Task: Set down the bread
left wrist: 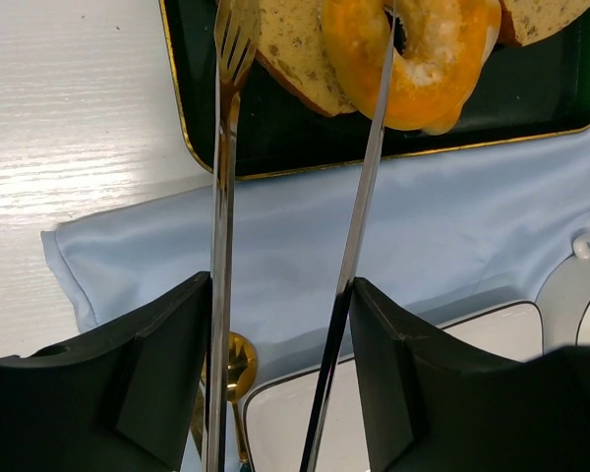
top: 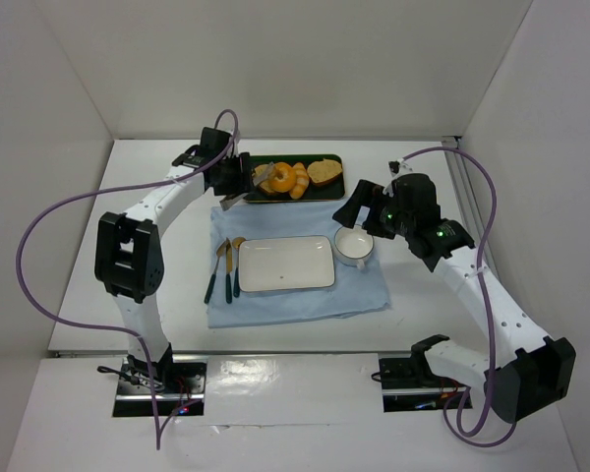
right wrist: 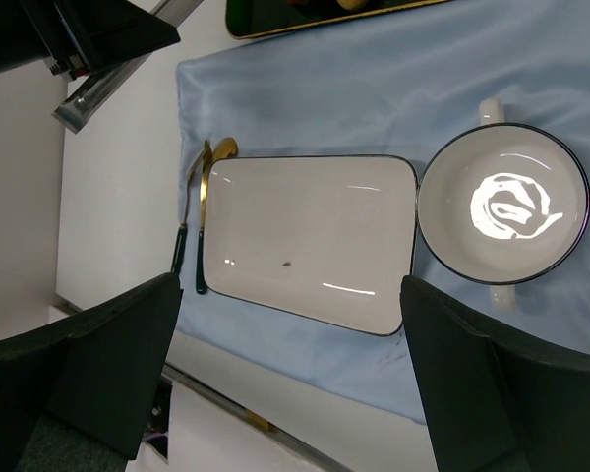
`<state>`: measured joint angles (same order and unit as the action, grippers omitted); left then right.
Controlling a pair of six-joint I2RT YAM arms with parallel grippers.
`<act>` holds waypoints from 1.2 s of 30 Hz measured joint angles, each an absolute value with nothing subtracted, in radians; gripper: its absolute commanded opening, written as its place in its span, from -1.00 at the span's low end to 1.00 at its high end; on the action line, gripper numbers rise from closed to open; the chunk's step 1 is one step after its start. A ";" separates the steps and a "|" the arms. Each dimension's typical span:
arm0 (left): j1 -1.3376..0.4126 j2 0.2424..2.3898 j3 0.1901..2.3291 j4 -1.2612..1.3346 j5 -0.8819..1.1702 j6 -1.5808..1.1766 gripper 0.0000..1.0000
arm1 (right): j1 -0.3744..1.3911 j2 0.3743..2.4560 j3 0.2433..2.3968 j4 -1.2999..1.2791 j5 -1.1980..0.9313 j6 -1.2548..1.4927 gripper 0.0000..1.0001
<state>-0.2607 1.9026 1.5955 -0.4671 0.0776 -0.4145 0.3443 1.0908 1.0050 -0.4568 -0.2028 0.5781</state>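
Note:
The bread is a glossy orange ring bun lying on the dark green tray at the back. In the left wrist view the bread is at the top, next to a toast slice. My left gripper is part open around metal tongs. The tongs are spread; one arm lies across the bread's centre hole and the fork-shaped arm is over the tray's left part. My right gripper is open and empty, hovering above the white plate and the bowl.
A white rectangular plate and a white two-handled bowl sit on a light blue cloth. Gold cutlery with dark handles lies left of the plate. A ridged roll and toast share the tray.

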 measured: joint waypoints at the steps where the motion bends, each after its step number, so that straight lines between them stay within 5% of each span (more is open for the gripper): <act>1: -0.261 1.903 1.596 -0.466 0.081 -0.414 0.37 | 0.344 1.091 1.004 -0.456 -0.203 0.579 0.98; 14: -0.270 1.908 1.596 -0.463 0.113 -0.418 0.37 | 0.342 1.091 0.973 -0.448 -0.203 0.590 0.98; 20: -0.284 1.924 1.600 -0.463 0.125 -0.419 0.18 | 0.337 1.090 0.961 -0.448 -0.203 0.595 0.98; 26: -0.291 1.930 1.603 -0.464 0.129 -0.415 -0.24 | 0.337 1.090 0.960 -0.447 -0.202 0.595 0.98; 36: -0.290 1.930 1.612 -0.464 0.133 -0.418 -0.24 | 0.337 1.090 0.940 -0.439 -0.205 0.613 0.98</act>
<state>-0.2901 1.9297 1.6119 -0.4641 0.1333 -0.4175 0.3374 1.0904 0.9401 -0.4385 -0.2047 0.6128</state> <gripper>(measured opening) 0.431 0.992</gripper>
